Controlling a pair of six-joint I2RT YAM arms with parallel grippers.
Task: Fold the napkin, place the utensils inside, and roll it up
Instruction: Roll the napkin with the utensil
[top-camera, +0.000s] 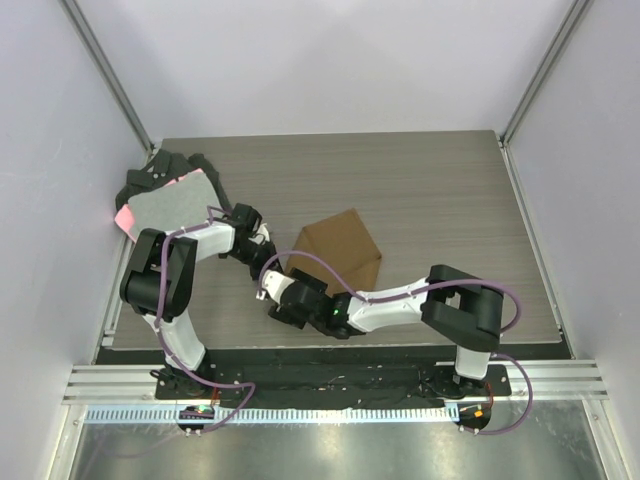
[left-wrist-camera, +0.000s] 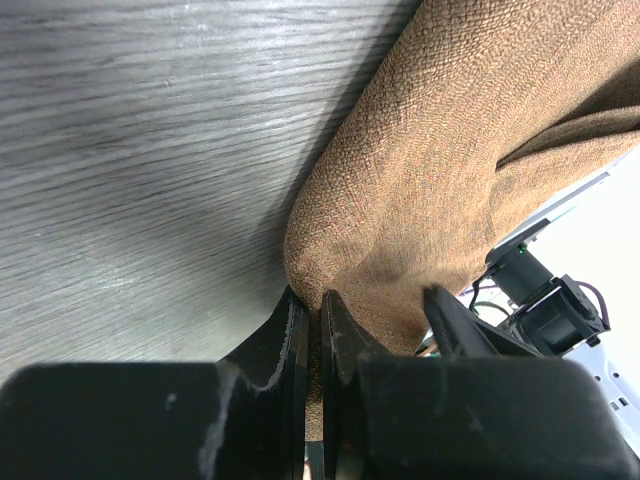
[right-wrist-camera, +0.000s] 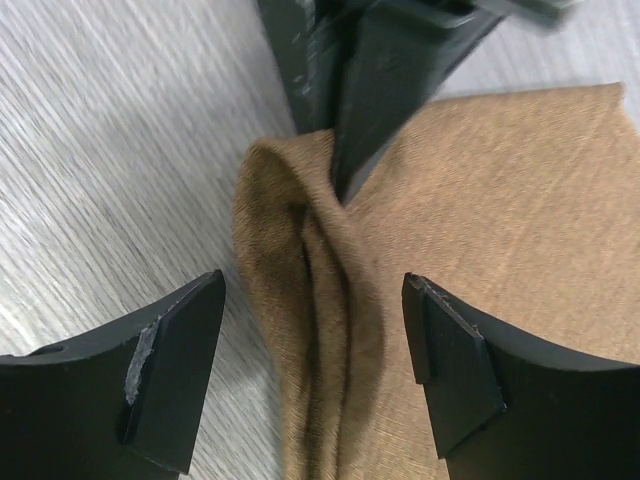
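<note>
1. The left pincer (left-wrist-camera: 312, 305) is squeezed tight, its fingers almost together. It is clamped on the rounded folded edge of the plain brown fabric napkin (left-wrist-camera: 470, 150).
2. The right pincer (right-wrist-camera: 315, 340) stands wide apart and grips nothing. Its two fingers straddle the bunched, creased end of the napkin, right by the left pincer's grip. Whether its right-hand finger brushes the cloth, I cannot tell.
3. The napkin lies folded near the middle of the grey wood-grain surface (top-camera: 420, 190), with its near-left corner in that grip.
4. From overhead, both wrists crowd over that corner and hide the pinch itself.
5. At the back left, a grey cloth with a pink edge (top-camera: 170, 205) sits on black cloths (top-camera: 165, 165), partly covered by the left arm.
</note>
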